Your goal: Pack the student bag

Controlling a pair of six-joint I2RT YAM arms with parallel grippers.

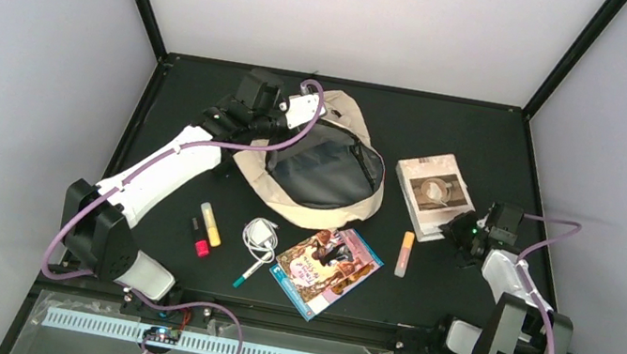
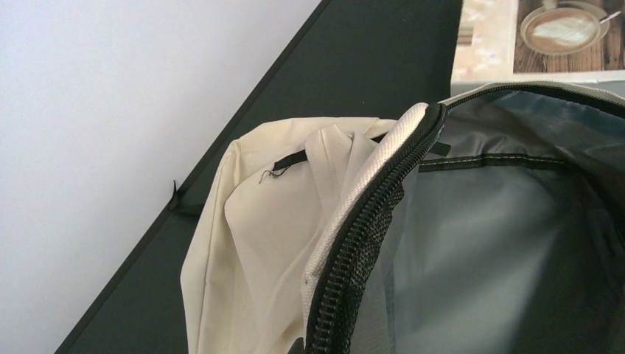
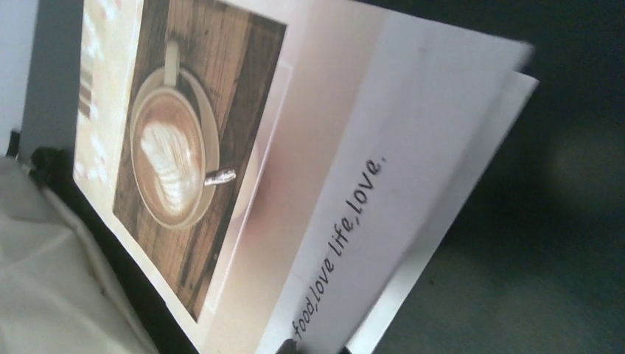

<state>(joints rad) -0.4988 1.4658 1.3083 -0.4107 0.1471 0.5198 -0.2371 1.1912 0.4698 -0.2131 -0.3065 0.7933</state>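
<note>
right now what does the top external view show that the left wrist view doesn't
Only the top external view: the yellow highlighter, orange highlighter, white charger, teal pen and colourful book, all lying loose nearer the arm bases than the student bag. Only the left wrist view: the zipper teeth up close and a frayed thread on a black strap bit. Both: the student bag, open, showing its grey lining, and the coffee-picture notebook.

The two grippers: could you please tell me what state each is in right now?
Left gripper: apparently shut on the zipper rim of the student bag.
Right gripper: shut on a corner of the coffee-cover booklet.
</note>
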